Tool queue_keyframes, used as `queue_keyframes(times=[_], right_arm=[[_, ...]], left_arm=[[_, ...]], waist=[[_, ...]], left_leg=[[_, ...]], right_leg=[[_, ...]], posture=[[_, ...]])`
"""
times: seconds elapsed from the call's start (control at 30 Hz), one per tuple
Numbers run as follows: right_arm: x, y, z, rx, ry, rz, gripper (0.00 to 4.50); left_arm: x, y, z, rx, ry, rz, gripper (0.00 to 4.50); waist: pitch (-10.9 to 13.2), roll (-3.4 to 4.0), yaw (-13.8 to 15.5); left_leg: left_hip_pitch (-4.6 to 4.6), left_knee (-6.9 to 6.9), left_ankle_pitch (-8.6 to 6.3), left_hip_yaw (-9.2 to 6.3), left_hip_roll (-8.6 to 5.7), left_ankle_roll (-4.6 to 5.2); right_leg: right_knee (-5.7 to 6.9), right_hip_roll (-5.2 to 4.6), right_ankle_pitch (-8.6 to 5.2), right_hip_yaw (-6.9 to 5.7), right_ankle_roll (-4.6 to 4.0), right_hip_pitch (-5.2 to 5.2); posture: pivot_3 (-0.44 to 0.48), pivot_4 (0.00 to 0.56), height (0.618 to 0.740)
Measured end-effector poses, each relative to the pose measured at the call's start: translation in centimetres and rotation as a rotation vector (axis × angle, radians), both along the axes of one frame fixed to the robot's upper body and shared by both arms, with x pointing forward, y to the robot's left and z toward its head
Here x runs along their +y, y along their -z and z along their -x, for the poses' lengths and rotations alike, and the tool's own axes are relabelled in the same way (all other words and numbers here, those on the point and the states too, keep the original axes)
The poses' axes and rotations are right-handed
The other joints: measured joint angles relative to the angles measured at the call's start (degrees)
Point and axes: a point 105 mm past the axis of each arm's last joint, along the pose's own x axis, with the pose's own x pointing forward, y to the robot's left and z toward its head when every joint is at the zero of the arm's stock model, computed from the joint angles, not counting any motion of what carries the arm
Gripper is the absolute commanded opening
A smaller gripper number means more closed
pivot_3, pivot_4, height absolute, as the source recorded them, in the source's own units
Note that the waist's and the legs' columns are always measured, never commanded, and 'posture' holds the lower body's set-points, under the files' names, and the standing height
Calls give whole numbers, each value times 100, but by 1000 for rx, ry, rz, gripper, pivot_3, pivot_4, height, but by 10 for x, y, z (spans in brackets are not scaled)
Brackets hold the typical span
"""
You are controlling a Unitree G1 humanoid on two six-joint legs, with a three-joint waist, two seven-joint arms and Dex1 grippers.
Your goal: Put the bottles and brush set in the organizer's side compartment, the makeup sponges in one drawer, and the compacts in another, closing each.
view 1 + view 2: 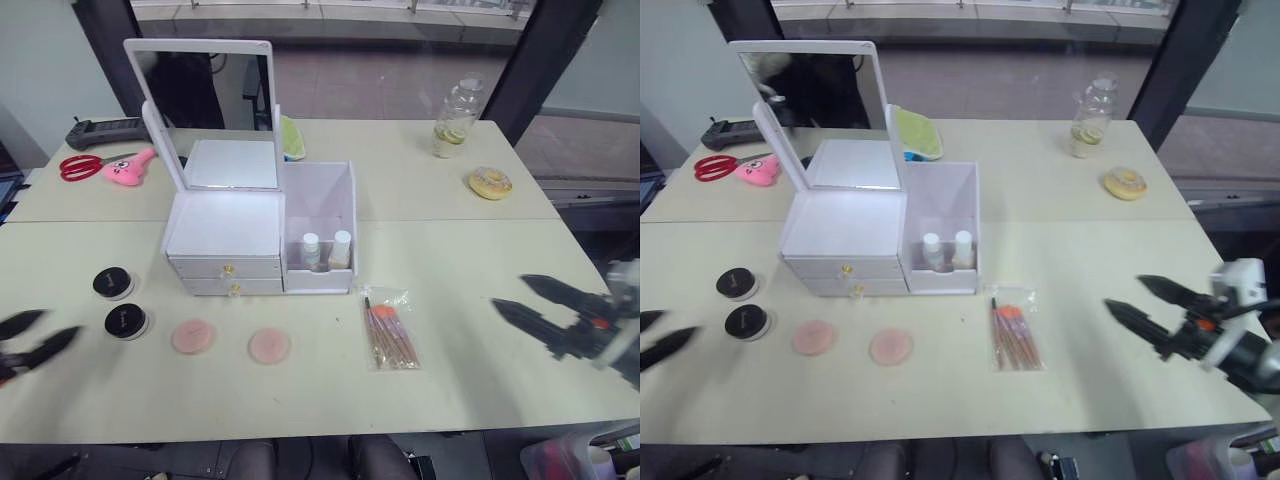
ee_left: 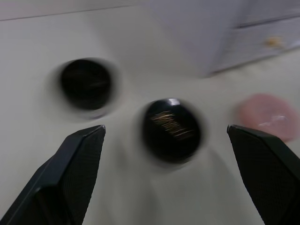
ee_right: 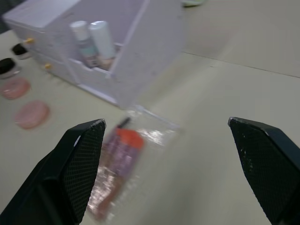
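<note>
Two pink sponges (image 1: 192, 336) (image 1: 269, 346) and a sleeve of brushes (image 1: 390, 334) lie nearest on the pale table (image 1: 470, 250), before a white organizer (image 1: 225, 240) whose side bin (image 1: 318, 215) holds two white-capped bottles (image 1: 311, 250) (image 1: 342, 248). Left wrist view: fingers (image 2: 70, 173) spread wide, empty, above two black compacts (image 2: 172, 130) (image 2: 86, 84). Right wrist view: fingers (image 3: 79, 164) wide apart, empty, to the right of the brushes.

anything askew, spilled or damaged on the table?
Nothing stands out. The white plastic organizer with upright mirror sits square, both drawers shut, with two small white-capped bottles upright in its side bin. The clear sleeve of pink-handled brushes, two pink round sponges and two black-lidded compacts lie flat and intact.
</note>
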Motion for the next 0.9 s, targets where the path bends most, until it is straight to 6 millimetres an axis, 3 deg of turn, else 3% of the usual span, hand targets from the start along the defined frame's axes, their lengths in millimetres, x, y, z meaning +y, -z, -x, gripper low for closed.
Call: queue_keyframes(times=[0.07,0.2,0.37,0.4,0.47,0.63,0.9], right_arm=[[12,-4,-2,35,-61,6,4475],[26,-3,-4,127,-148,59,4475],[33,9,-17,340,-166,65,4475],[34,13,-21,402,-165,54,4495],[36,19,-25,499,-168,38,4500],[32,32,-29,679,-142,11,4500],[28,48,-37,851,-107,-27,4500]], left_arm=[[-55,-11,-5,-33,152,26,4500],[-138,-24,-1,-71,370,125,4500],[-205,-24,-1,-40,500,235,4500],[-217,-23,-2,-33,522,252,4301],[-234,-19,-4,-25,547,264,3937],[-264,-3,-12,9,588,257,2526],[-305,24,-30,37,624,194,35]], waist=[[1,0,31],[1,4,40],[0,4,1],[1,5,-3],[1,5,-1],[1,5,37],[1,6,78]], left_leg=[[6,10,0,0,-2,1],[16,15,0,-1,-5,3],[17,30,0,-10,-6,6],[15,33,0,-11,-9,6],[13,36,-1,-14,-12,8],[8,46,-2,-19,-18,10],[3,54,-2,-22,-20,11]], right_leg=[[-5,-2,3,0,8,20],[-11,0,3,4,15,32],[-10,7,5,2,19,40],[-10,6,6,2,20,40],[-10,6,6,2,22,40],[-11,4,6,-1,26,43],[-11,4,8,-1,32,42]], posture=[[0,150,740],[0,150,740],[0,150,740],[0,150,740],[0,150,740],[0,150,740],[0,150,740]])
